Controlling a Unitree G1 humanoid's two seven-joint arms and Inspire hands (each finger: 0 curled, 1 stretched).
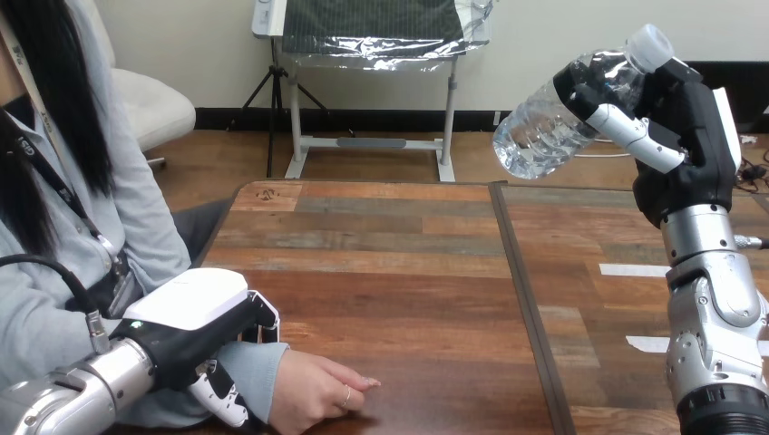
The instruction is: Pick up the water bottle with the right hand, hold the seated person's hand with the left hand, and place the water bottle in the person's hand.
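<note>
Bright, even light falls from above. A soft sheen lies across the worktop [408, 263], highlights glint on the water bottle [542, 131], and a faint shadow sits beneath the left hand [195, 313].

Wall [544, 54]: pale, plain, edged below by a black baseboard [363, 118].
Floor [209, 163]: reddish-brown wood boards.
Table [381, 272]: brown planks, divided by a dark seam [526, 308]; white tape strips [635, 269] are stuck at its right.
White-framed stand [372, 143]: set near the wall, topped by a film-wrapped dark panel [381, 27].
Black tripod [270, 100]: just beside the stand.
White chair [154, 109]: placed at left.
</note>
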